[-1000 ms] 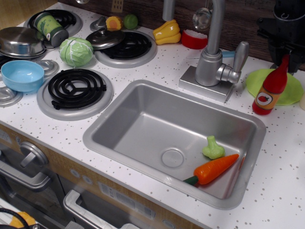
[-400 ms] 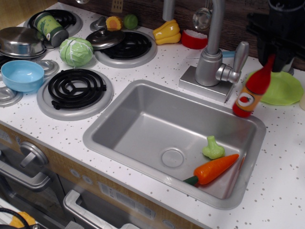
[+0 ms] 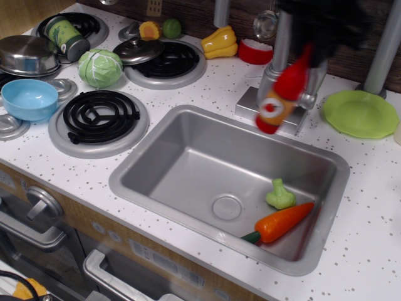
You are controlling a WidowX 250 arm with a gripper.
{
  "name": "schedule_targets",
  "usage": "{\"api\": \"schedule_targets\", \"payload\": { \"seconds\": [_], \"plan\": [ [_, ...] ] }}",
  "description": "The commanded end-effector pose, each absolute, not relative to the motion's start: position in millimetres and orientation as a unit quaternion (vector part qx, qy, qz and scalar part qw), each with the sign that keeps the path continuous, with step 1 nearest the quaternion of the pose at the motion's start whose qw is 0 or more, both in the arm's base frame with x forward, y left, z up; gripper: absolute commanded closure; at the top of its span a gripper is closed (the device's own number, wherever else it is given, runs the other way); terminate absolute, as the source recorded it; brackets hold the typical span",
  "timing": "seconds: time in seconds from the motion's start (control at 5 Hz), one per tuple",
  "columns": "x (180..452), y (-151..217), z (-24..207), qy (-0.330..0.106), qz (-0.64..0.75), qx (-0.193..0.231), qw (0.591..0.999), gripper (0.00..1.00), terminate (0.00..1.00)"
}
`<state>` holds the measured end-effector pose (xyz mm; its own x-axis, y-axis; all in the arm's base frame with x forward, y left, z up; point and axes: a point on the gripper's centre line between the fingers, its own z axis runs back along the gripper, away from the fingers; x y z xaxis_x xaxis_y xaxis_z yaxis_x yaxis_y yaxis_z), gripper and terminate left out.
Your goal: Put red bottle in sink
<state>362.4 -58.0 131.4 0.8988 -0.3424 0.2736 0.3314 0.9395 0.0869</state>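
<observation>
The red bottle [image 3: 281, 95], with its orange label and tomato, hangs tilted and motion-blurred in front of the faucet base, above the back rim of the sink [image 3: 200, 169]. My gripper [image 3: 313, 42] is a dark blur at the top right and is shut on the bottle's neck and cap. The bottle's bottom points down-left toward the basin. The silver-grey sink has a round drain [image 3: 227, 207] in its floor.
An orange carrot [image 3: 283, 222] and a pale green vegetable [image 3: 280, 194] lie in the sink's right front corner. The faucet [image 3: 280, 69] stands just behind the bottle. A green plate [image 3: 360, 113] is at right. A cabbage [image 3: 100, 67], a blue bowl [image 3: 29, 99] and a steel pot [image 3: 28, 54] sit by the burners at left.
My gripper has lifted the red bottle from beside the green plate. It has carried it left and toward the faucet, to above the sink's back edge.
</observation>
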Motion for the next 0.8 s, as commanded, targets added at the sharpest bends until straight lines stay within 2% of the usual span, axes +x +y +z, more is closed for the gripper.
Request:
{"api": "schedule_targets", "payload": {
  "seconds": [0.0, 0.2, 0.6],
  "plan": [
    [341, -5, 124, -0.181, -0.207, 0.033, 0.961, 1.00, 0.00],
    [333, 15, 100, -0.171, -0.214, 0.014, 0.962, 1.00, 0.00],
    [327, 32, 50, -0.218, -0.223, -0.035, 0.950, 1.00, 0.00]
  ]
}}
